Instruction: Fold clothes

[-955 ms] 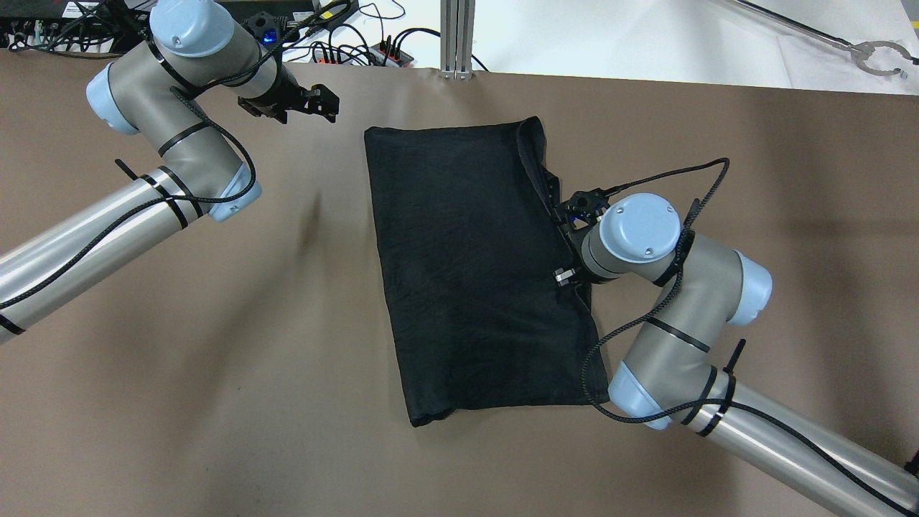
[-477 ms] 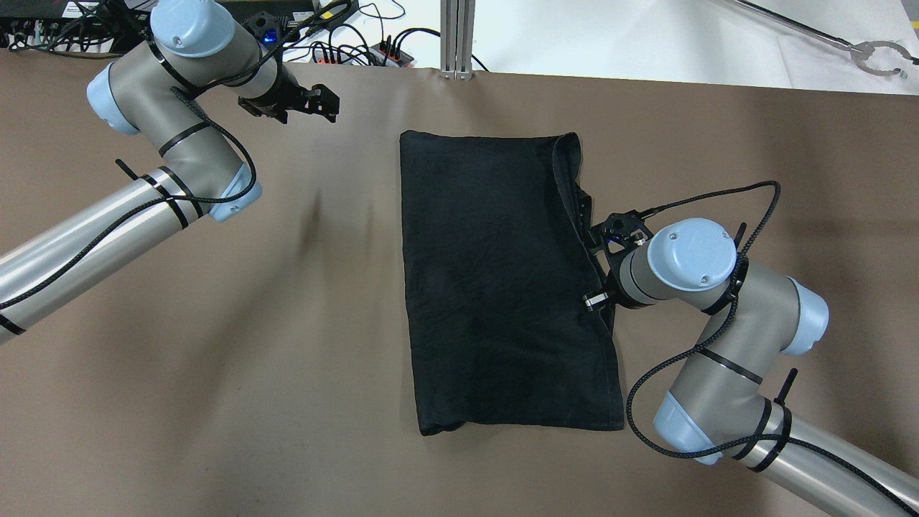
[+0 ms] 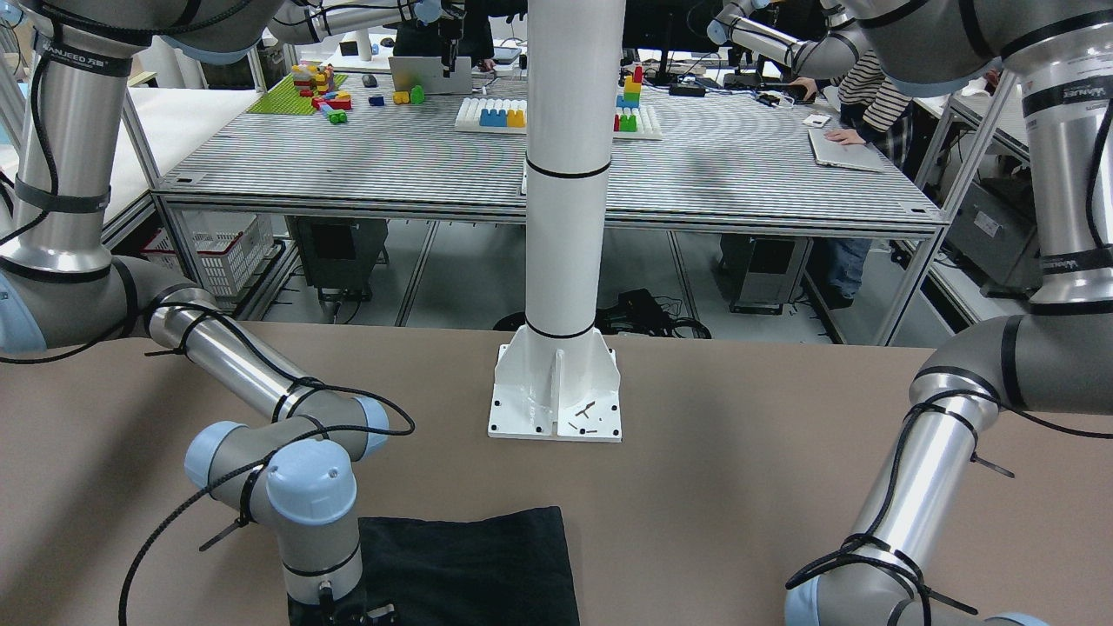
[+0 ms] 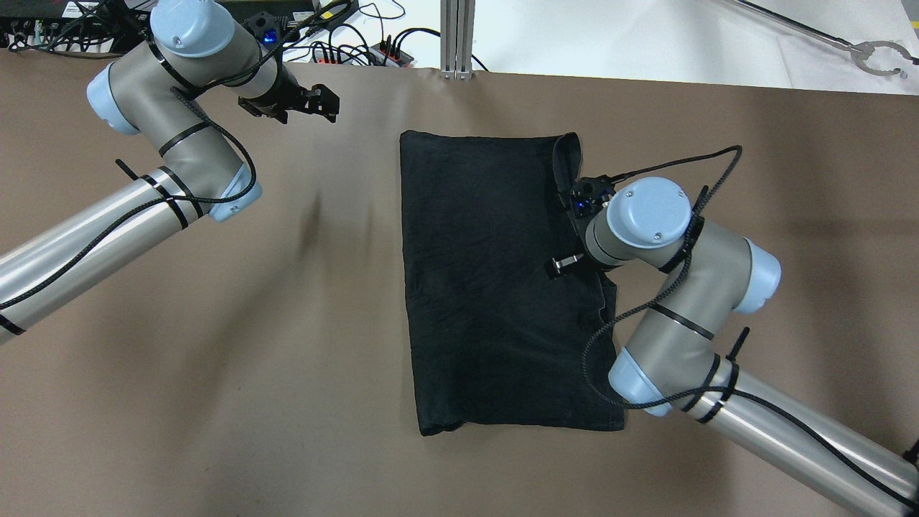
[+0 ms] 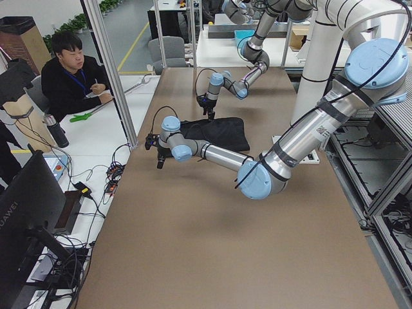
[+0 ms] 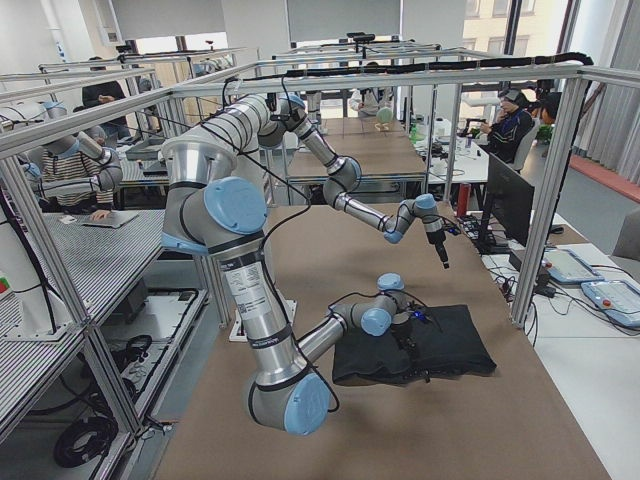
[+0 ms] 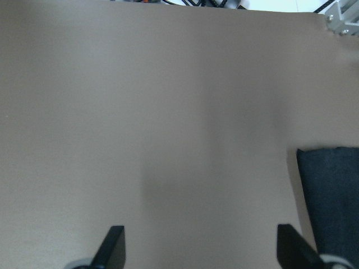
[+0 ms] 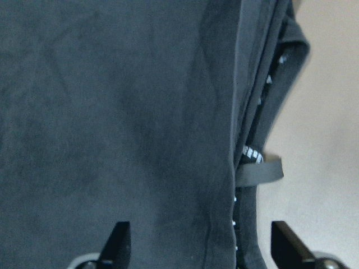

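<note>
Brown matting covers the bench [image 4: 215,359], and the cloth [image 4: 495,287] lies flat at its middle, slightly toward the robot's right. It looks already doubled: layered hems stack along its right edge, and the far right corner curls up. Its long axis runs away from the robot, the near end skewed a little rightward. Over that layered edge the right gripper [image 8: 199,249] hangs spread, pinching nothing, likely placed to take the hems for another fold. Well apart, the left gripper [image 7: 201,246] hovers spread above bare bench, probably parked clear of the work.
</note>
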Robot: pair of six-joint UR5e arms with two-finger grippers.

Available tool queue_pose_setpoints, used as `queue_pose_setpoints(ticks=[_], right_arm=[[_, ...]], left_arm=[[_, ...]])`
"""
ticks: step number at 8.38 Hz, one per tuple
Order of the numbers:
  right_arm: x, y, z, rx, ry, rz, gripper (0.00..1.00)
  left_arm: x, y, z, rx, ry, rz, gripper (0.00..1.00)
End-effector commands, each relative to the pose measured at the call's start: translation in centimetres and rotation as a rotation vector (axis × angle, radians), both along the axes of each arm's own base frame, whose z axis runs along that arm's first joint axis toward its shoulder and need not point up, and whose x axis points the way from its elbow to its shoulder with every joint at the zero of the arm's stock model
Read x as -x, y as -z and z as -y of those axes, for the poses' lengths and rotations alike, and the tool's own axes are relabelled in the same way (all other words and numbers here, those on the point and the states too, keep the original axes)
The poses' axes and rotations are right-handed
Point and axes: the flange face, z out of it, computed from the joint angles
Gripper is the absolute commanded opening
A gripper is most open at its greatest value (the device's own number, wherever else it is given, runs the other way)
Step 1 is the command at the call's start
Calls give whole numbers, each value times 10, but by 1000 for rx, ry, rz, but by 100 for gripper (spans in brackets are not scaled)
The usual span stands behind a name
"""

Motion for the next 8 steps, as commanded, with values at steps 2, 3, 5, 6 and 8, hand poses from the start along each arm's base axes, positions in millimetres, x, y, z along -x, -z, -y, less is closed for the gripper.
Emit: queue_pose_setpoints(ticks=[2,3,5,6,8], right_arm=[[5,5,95,44,-84,-56,94],[-8,-3,107,51,-102,-67,94],[-18,-30,112,48,-90,-99,94],[-21,-39,110,38,-95,-93,94],[-15,-7,116,42,-130,-52,94]], left_arm=[[0,0,0,0,-1,0,95],[0,0,0,0,-1,0,95],[0,1,0,-2,-1,-1,95],[0,1,0,0,-1,0,95],[-2,3,0,-2,-3,-1,95]])
